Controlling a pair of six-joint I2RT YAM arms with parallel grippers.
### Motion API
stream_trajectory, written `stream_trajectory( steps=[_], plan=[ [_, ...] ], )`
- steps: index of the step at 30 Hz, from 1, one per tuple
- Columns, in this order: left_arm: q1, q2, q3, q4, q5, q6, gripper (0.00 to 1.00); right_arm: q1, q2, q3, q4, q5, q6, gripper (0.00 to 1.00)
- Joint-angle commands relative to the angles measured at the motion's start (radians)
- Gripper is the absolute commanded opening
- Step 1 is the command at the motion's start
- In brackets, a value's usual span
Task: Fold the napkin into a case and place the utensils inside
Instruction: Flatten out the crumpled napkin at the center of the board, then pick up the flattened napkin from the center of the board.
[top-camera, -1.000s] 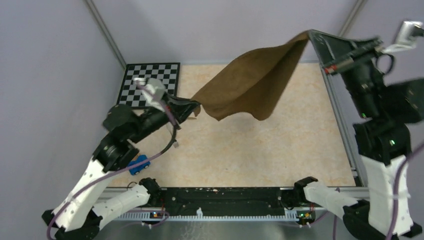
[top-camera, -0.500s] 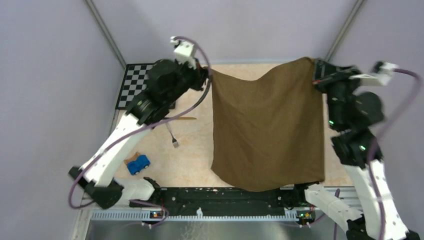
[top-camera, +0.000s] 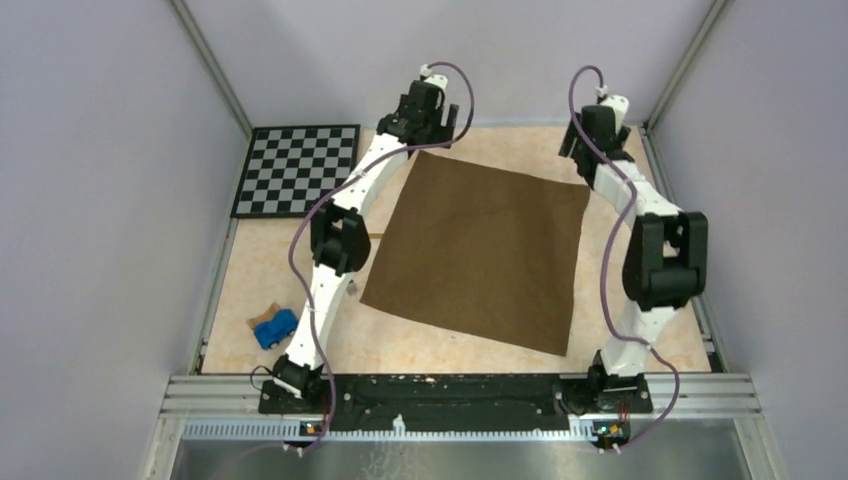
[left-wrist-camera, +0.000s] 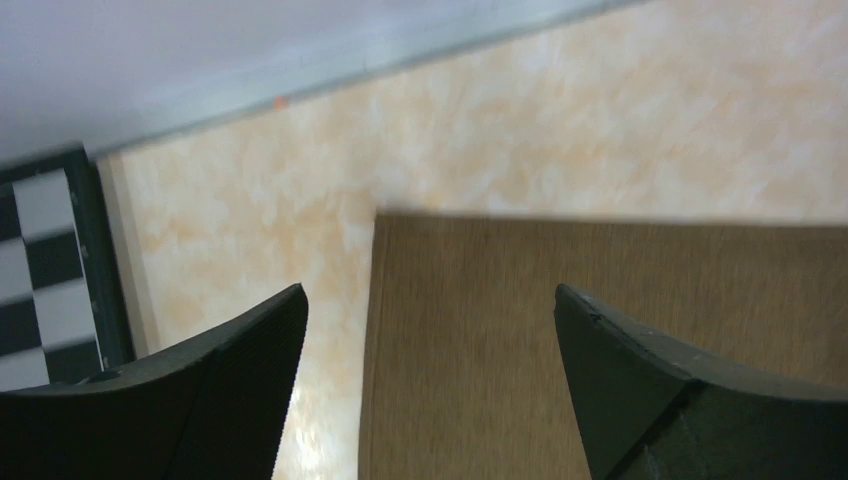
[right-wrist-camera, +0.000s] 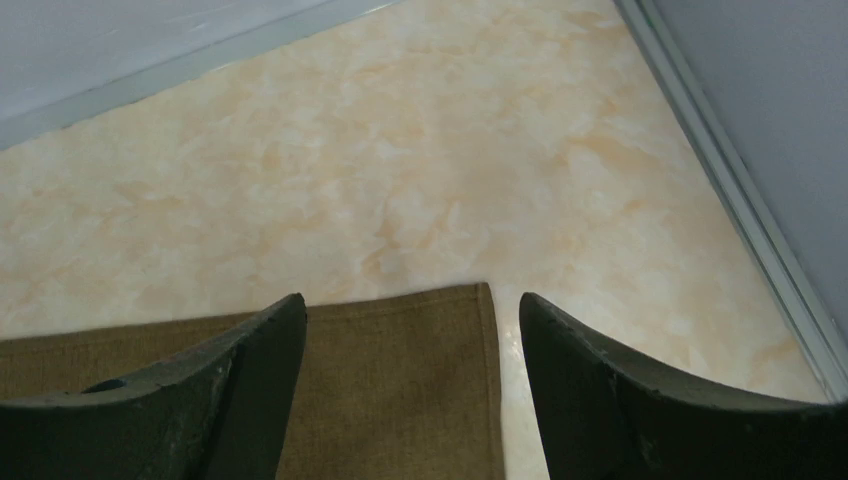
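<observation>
— Where was the napkin (top-camera: 478, 250)?
— It lay spread flat as one square on the table (top-camera: 250, 270), slightly skewed.
— And the grippers?
— The left gripper (left-wrist-camera: 430, 300) hung over its far-left corner with jaws wide and empty. The right gripper (right-wrist-camera: 410, 300) did likewise over the far-right corner.
— Anything else?
— A checkerboard (top-camera: 297, 168) lay far left and a toy car (top-camera: 277, 328) near left.

Utensils (top-camera: 376, 236) mostly hidden behind left arm (top-camera: 335, 240), perhaps gold sliver showing; napkin (left-wrist-camera: 460, 330) cropped in wrist views
</observation>
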Motion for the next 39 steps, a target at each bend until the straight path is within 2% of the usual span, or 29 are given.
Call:
stream_trajectory(
  steps=[1,4,5,9,12,14,19,22,26,29,35,39],
  plan=[
    [0.015,-0.188,-0.062,-0.089,-0.030,-0.046,0.99,0.022,0.074,0.326,-0.453,-0.119,-0.040,0.77],
    [0.015,-0.526,-0.663,0.161,0.110,-0.146,0.99,0.074,-0.026,0.177,-0.436,-0.227,-0.015,0.77],
    [0.015,-0.609,-0.784,0.217,0.161,-0.202,0.99,0.091,-0.067,0.118,-0.423,-0.260,0.016,0.77],
    [-0.009,-0.810,-1.113,0.339,0.407,-0.314,0.99,0.092,-0.197,-0.115,-0.318,-0.524,0.200,0.74],
    [-0.032,-0.902,-1.283,0.410,0.525,-0.391,0.99,0.087,-0.229,-0.239,-0.249,-0.539,0.272,0.73],
    [-0.061,-0.935,-1.380,0.458,0.549,-0.423,0.99,0.074,-0.224,-0.286,-0.223,-0.532,0.290,0.73],
    [-0.143,-0.901,-1.470,0.461,0.551,-0.466,0.99,0.024,-0.170,-0.346,-0.154,-0.513,0.273,0.73],
    [-0.219,-0.880,-1.525,0.534,0.500,-0.503,0.99,0.008,-0.123,-0.339,-0.135,-0.484,0.219,0.73],
    [-0.261,-0.820,-1.570,0.647,0.497,-0.582,0.99,-0.022,-0.068,-0.331,-0.098,-0.472,0.213,0.73],
    [-0.284,-0.751,-1.545,0.669,0.486,-0.616,0.99,-0.035,-0.010,-0.296,-0.088,-0.459,0.213,0.73],
    [-0.299,-0.605,-1.480,0.752,0.558,-0.703,0.99,-0.070,0.114,-0.193,-0.094,-0.463,0.218,0.73],
    [-0.318,-0.514,-1.371,0.751,0.581,-0.717,0.99,-0.131,0.195,-0.127,-0.106,-0.475,0.218,0.73]
  ],
)
